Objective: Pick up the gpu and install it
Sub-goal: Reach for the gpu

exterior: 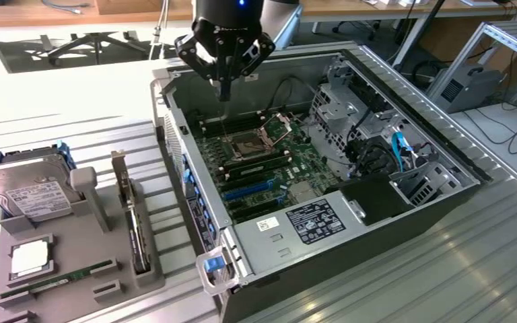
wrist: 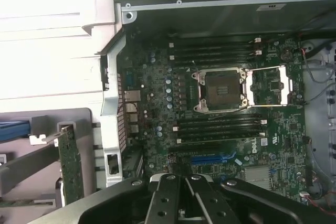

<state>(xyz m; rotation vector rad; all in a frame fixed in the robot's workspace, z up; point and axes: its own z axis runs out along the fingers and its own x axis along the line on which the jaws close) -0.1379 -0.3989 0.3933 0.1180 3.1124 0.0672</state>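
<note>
one step is in hand, the pickup, not yet begun: my gripper (exterior: 224,94), fingers together and empty, hangs over the open computer case (exterior: 393,249) at upper centre. the gpu (exterior: 132,215) stands on edge in the grey tray (exterior: 75,245) at lower left. reaching it, i judge, needs parted fingers.

case sticker (exterior: 317,221) text too small

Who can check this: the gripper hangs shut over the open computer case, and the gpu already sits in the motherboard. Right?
Wrong on the gpu: the exterior view shows it standing on edge in the grey holder beside the computer case. The gripper does hang shut over that open case.
</note>
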